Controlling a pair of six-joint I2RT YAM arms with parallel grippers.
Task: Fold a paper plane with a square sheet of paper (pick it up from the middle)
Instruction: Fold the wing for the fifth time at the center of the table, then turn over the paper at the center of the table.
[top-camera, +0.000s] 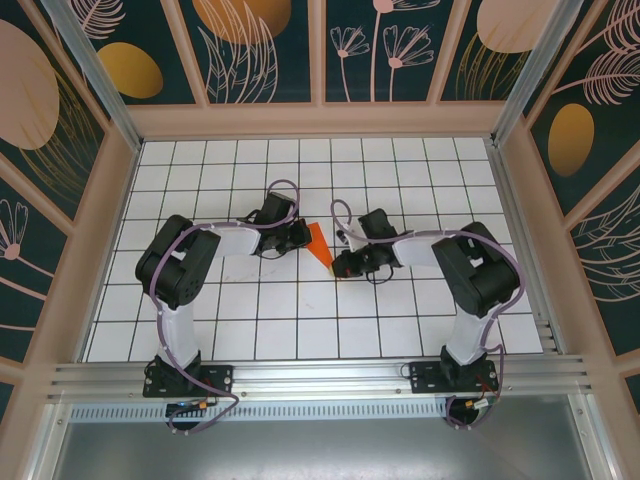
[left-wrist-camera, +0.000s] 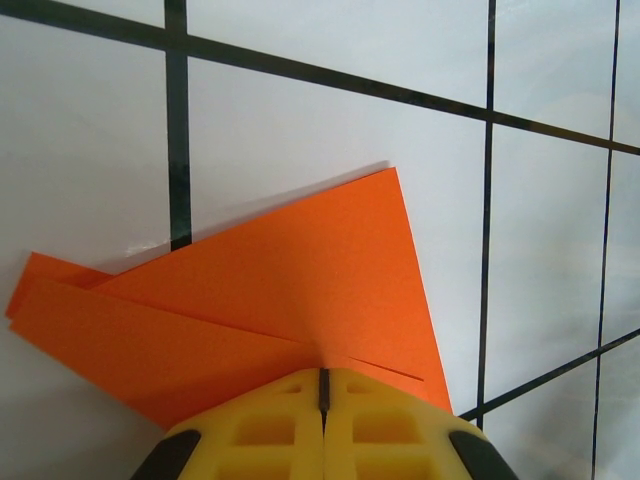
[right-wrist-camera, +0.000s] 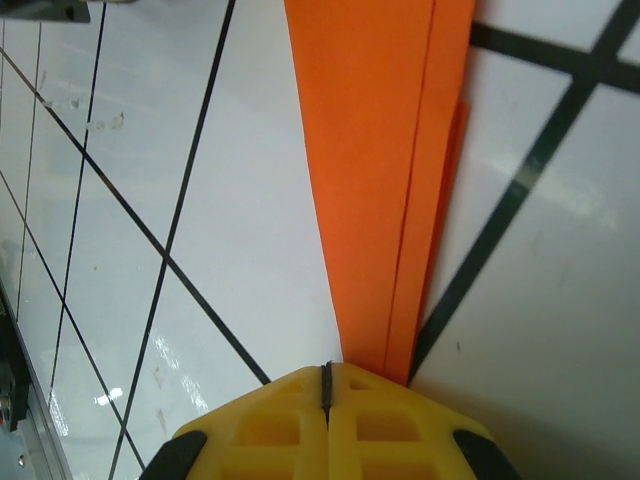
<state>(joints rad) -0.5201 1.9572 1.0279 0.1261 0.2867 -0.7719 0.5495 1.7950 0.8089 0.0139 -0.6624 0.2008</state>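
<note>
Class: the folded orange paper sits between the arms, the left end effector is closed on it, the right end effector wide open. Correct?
No. The right end effector is also closed on the folded orange paper, not wide open, as the right wrist view shows. The rest holds.

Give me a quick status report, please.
Left end effector shut on the folded orange paper, wide end. Right end effector shut on its narrow end. Nothing in the way.

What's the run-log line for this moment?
paper plane: folded, pointed | left gripper: shut on it | right gripper: shut on its tip
</note>
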